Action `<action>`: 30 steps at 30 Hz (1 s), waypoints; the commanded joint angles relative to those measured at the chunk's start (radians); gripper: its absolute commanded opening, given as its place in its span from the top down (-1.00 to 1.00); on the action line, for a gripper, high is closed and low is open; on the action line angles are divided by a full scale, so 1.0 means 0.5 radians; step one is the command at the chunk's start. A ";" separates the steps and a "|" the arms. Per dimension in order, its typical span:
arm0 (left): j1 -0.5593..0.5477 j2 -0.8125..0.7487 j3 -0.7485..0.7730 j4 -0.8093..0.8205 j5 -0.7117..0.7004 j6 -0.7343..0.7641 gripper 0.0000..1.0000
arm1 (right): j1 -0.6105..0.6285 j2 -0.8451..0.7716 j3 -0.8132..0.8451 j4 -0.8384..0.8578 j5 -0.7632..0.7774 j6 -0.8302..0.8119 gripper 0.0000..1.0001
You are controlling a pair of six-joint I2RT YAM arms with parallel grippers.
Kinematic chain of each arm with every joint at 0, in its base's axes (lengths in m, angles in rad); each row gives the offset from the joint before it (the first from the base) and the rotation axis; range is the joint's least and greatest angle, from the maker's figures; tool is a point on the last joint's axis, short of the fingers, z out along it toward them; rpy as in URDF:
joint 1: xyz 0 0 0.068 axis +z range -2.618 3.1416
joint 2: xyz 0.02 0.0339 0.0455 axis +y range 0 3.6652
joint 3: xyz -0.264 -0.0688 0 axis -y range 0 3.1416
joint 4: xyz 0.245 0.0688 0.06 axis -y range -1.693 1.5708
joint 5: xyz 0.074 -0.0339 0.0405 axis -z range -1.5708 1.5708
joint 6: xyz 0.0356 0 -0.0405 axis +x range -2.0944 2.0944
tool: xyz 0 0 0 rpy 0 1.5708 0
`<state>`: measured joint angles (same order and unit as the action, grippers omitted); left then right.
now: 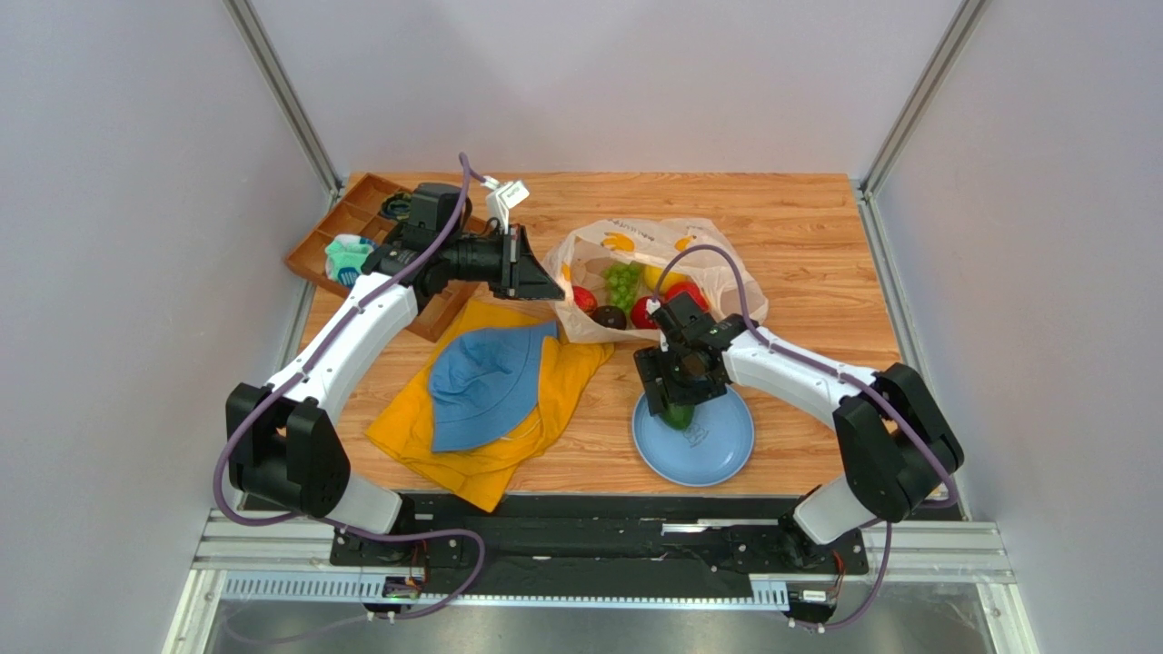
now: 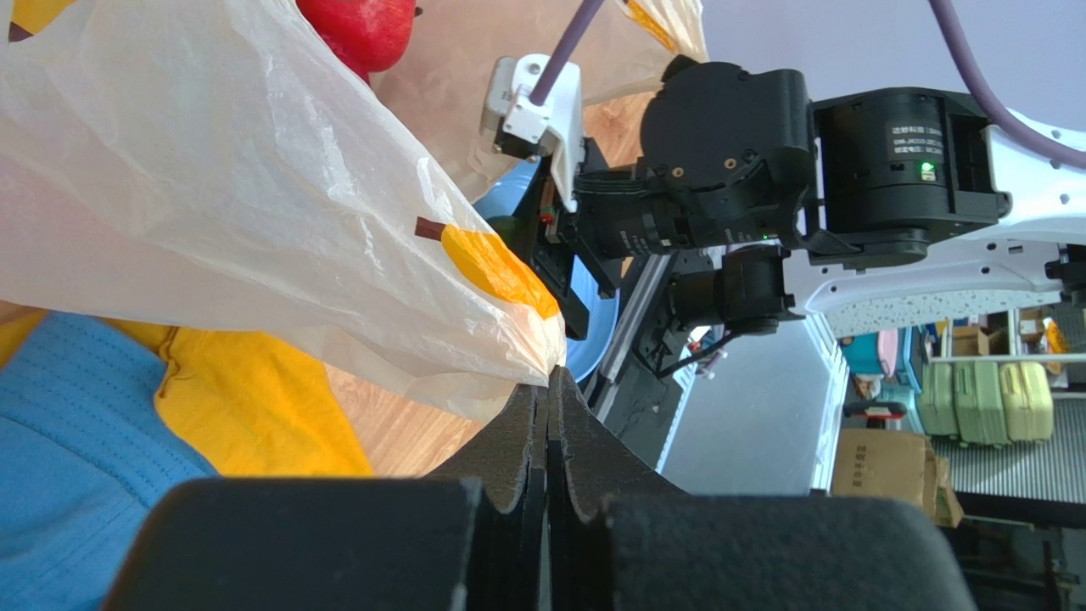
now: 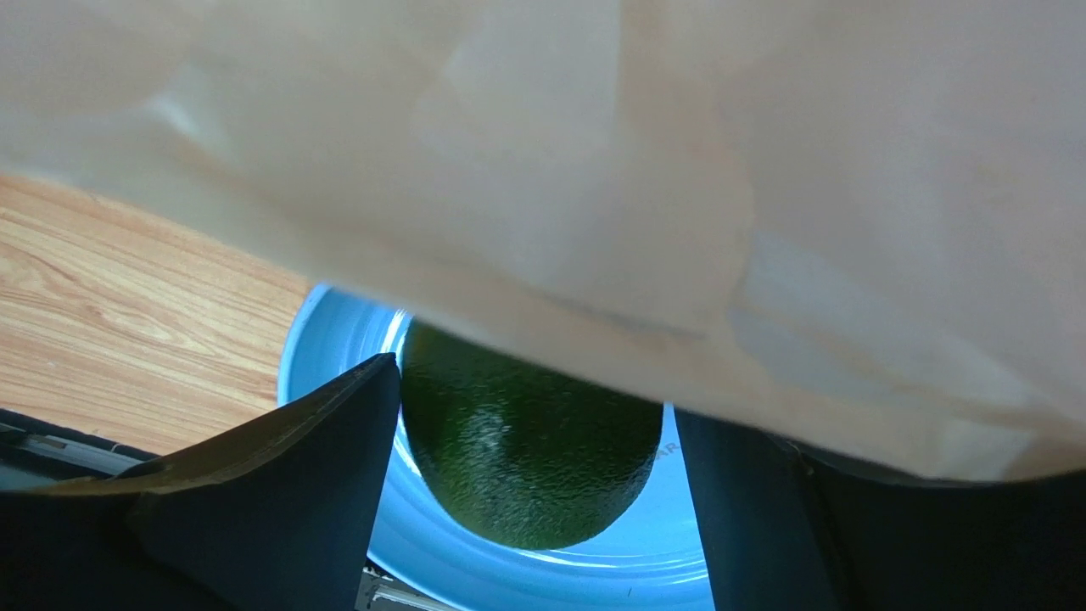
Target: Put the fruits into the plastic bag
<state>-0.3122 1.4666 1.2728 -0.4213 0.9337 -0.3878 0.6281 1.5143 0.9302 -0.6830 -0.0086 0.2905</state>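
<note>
- The left end effector (image 2: 551, 379) is closed flat, its two pads pressed together with a fold of the plastic bag (image 1: 710, 259) pinched between them at the bag's 9 o'clock edge.
- The bag lies on the desk (image 1: 806, 218) past the centre, its mouth open toward 7 o'clock, with that pinched edge held up off the wood.
- Through the opening show a green grape bunch (image 1: 623, 284), a dark plum-like fruit (image 1: 609, 318) just at 6 o'clock of the grapes, and red round fruits (image 1: 687, 294) on either side of them.
- The green oval fruit (image 3: 529, 446) is outside the bag, over the blue plate (image 1: 730, 443), which sits at 6 o'clock of the bag and close to it.
- The right end effector (image 1: 679, 403) is spread wide, one finger (image 3: 293, 471) on each side of the green oval fruit. The left-hand one meets the fruit's skin, while a thin sliver of plate shows beside the other, so I cannot tell whether the grip is firm.
- Whether the fruit touches the plate or hangs just above it cannot be told.
- A blue hat (image 1: 485, 384) lies on a yellow cloth (image 1: 478, 457) at 8 o'clock of the bag.
- A wooden tray (image 1: 358, 207) of small items sits at the desk's 10 o'clock corner.
</note>
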 commanded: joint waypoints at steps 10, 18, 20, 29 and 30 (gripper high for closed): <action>0.011 -0.022 0.050 0.082 0.050 -0.016 1.00 | 0.005 -0.126 0.054 -0.039 0.063 0.045 0.30; 0.011 -0.019 0.047 0.079 0.047 -0.016 1.00 | 0.014 -0.442 0.100 -0.094 -0.252 -0.044 0.43; 0.011 -0.016 0.047 0.082 0.047 -0.016 1.00 | 0.014 -0.537 0.115 -0.073 -0.329 -0.059 0.43; 0.011 -0.028 0.047 0.082 0.053 -0.019 1.00 | -0.063 -0.363 0.529 0.062 -0.391 -0.035 0.42; 0.011 -0.025 0.050 0.082 0.050 -0.016 1.00 | -0.093 -0.280 0.572 0.080 -0.367 -0.035 0.42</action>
<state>-0.3122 1.4666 1.2728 -0.4145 0.9340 -0.3885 0.6186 1.2926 1.1095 -0.7158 -0.1951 0.2726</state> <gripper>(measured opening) 0.007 0.626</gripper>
